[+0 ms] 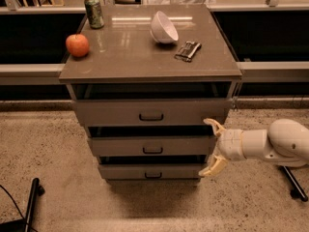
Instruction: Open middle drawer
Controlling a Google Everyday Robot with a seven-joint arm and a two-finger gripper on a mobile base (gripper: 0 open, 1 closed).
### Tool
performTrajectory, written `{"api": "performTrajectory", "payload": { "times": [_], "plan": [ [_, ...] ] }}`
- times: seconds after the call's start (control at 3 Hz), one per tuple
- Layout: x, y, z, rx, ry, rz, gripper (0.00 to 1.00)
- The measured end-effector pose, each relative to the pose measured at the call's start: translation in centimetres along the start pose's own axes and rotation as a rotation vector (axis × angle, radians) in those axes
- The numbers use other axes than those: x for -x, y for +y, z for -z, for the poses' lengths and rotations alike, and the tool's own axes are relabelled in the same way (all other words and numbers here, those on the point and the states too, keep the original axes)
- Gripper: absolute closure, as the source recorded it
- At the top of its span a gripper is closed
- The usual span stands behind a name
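The middle drawer is the second of three taupe-grey fronts in the cabinet, with a small dark loop handle at its centre. It sits slightly forward of the cabinet body, as do the other two. My gripper comes in from the right on a white arm. Its two cream fingers are spread apart, one above and one below, at the right end of the middle drawer front. It holds nothing.
The cabinet top carries an apple, a green can, a white bowl and a dark wrapped bar. The top drawer and bottom drawer have like handles. A black stand leg lies at left.
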State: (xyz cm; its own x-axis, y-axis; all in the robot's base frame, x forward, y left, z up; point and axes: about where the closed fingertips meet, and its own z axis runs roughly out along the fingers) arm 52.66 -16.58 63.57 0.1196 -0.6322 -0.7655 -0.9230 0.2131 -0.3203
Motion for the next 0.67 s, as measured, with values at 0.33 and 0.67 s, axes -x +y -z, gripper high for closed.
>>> {"api": "performTrajectory", "payload": {
  "times": [0.33, 0.67],
  "plan": [
    [-3.5, 0.7, -2.4, 0.062, 0.063, 0.012, 0.0],
    [-6.8, 1.3, -4.3, 0.134, 0.098, 0.062, 0.0]
  ]
}}
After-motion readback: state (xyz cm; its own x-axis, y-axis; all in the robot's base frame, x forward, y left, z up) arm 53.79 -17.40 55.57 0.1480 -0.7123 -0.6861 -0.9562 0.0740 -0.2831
